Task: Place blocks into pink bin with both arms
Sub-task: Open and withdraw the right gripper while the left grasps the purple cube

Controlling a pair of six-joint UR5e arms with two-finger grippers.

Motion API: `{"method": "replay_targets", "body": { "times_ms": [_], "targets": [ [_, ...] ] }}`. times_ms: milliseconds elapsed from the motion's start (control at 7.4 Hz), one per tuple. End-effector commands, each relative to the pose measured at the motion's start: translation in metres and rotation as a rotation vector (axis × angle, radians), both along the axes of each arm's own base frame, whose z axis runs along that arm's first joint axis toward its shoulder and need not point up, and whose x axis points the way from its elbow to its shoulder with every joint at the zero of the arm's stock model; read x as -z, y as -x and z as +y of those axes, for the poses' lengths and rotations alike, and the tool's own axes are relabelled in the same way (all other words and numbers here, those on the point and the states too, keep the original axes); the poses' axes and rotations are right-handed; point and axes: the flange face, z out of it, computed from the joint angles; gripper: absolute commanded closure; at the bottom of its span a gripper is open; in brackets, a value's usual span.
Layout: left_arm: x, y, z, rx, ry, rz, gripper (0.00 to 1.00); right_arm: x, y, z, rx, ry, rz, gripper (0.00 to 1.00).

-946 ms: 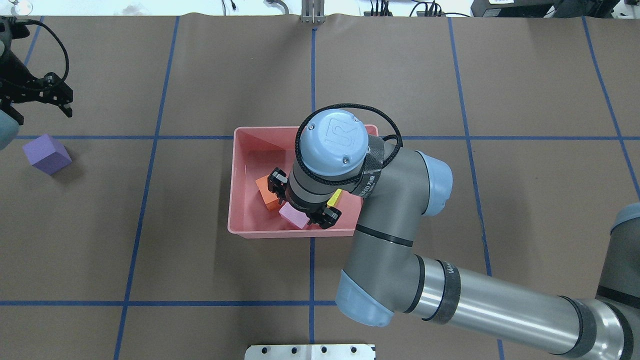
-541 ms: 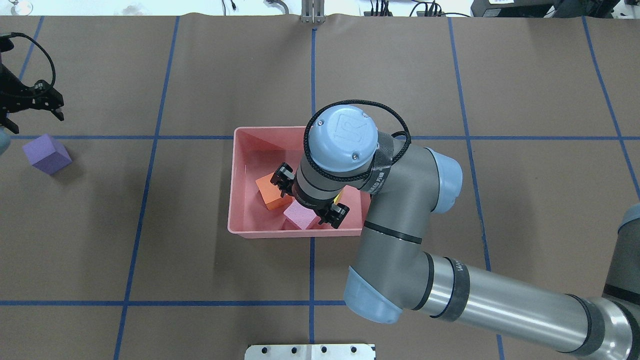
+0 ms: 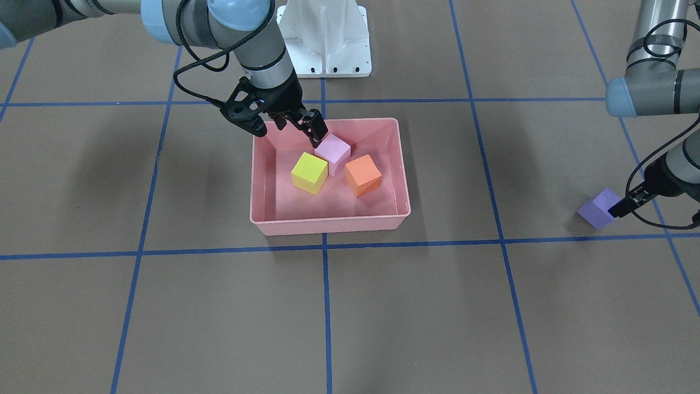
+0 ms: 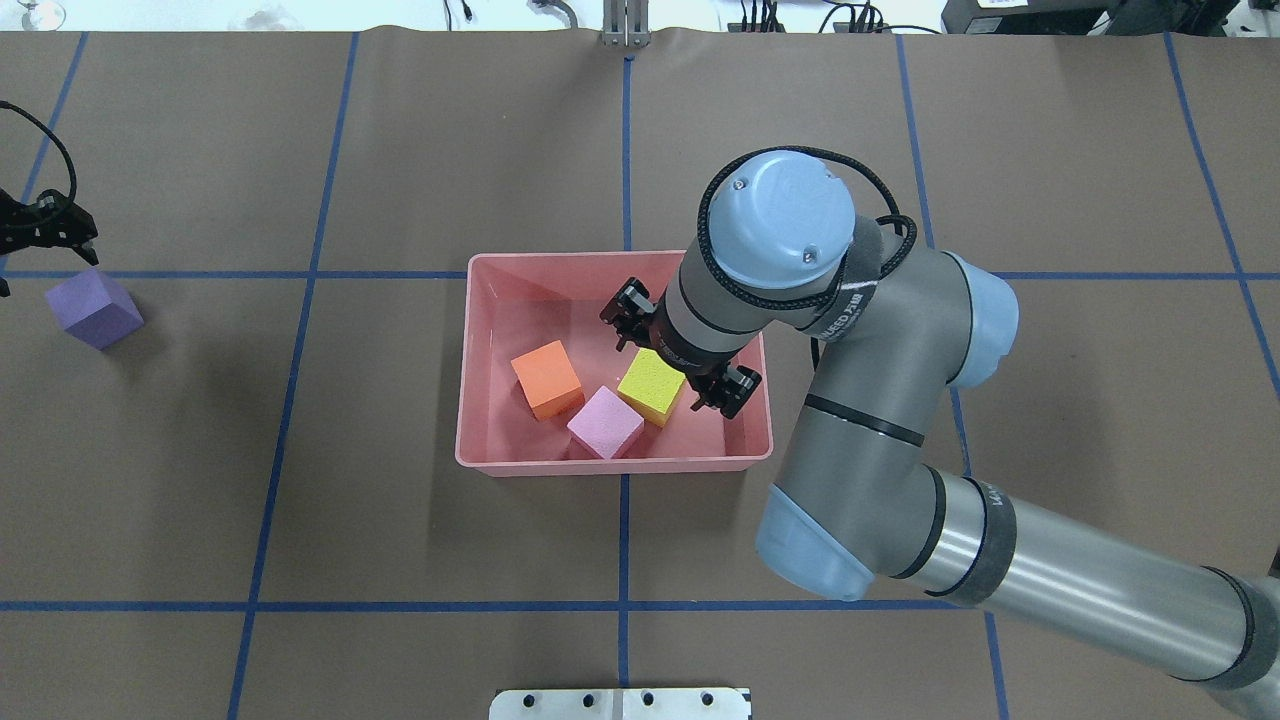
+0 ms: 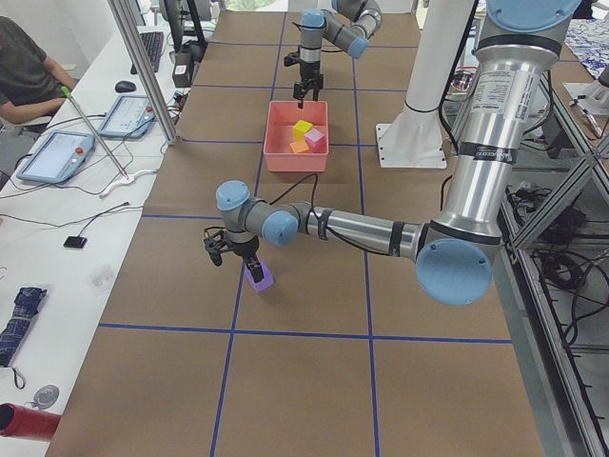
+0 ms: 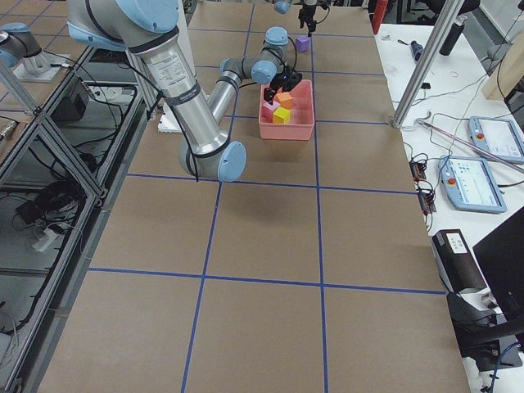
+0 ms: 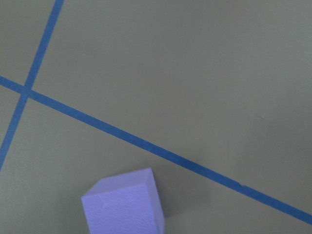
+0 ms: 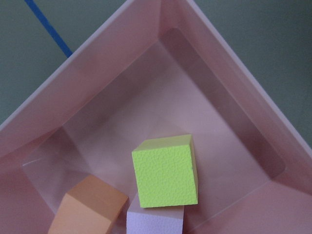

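The pink bin [image 4: 470,380] sits mid-table and holds the orange block [image 4: 546,379], the light pink block [image 4: 604,422] and the yellow block [image 4: 651,386]. My right gripper [image 3: 281,128] hangs open and empty above the right half of the bin, its fingertips well above the blocks. The right wrist view looks down on the yellow block [image 8: 165,170] in the bin. The purple block [image 4: 94,308] lies on the table far left. My left gripper [image 4: 45,225] is open just beyond it, one finger [image 3: 620,208] beside the block [image 3: 597,208]. The purple block also shows in the left wrist view [image 7: 124,204].
A white pedestal [image 3: 325,38] stands behind the bin at the robot's side. Blue tape lines cross the brown table cover. A metal plate [image 4: 620,703] lies at the near edge. A desk with tablets and a seated person [image 5: 29,71] runs along the far side.
My right gripper has moved right and away from the pink block, uncovering the yellow one; the blocks stay in the bin. My left gripper has moved left, closer to the purple block.
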Motion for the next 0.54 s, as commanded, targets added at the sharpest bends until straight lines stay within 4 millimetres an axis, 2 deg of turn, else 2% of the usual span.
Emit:
{"method": "replay_targets", "body": {
  "times_ms": [0,135,270,405],
  "targets": [
    [-0.003,-0.017,0.004,0.009,0.022,0.001,0.0,-0.004,-0.009,-0.001,-0.009,0.0,-0.001,0.01],
    [-0.003,-0.033,0.009,0.014,0.03,0.01,0.0,-0.009,-0.011,-0.002,-0.014,0.004,0.006,0.01],
    [-0.014,-0.055,0.015,0.003,0.006,-0.054,0.0,-0.014,-0.013,-0.003,-0.017,0.006,0.012,0.01],
    [-0.018,-0.056,0.014,0.002,-0.005,-0.062,0.0,-0.015,-0.016,-0.003,-0.022,0.005,0.012,0.01]
  ]
}}
